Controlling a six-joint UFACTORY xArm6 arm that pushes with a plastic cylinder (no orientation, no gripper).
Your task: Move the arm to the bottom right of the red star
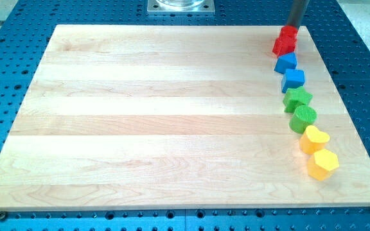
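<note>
Nearest the view's bottom on the wooden bench (172, 128), a yellow hexagon (322, 163) and yellow heart (314, 138) begin a line of blocks running up the view's right side: green cylinder (303, 118), green star (297, 99), blue cube (293, 79), blue block (286, 62). Farthest, near the top right corner, sit a red block (283, 45) and a second red piece (290, 33) touching it; neither can be confirmed as the star. No pincer is fitted, only a rod; my tip (292, 26) meets the upper red piece's top edge.
</note>
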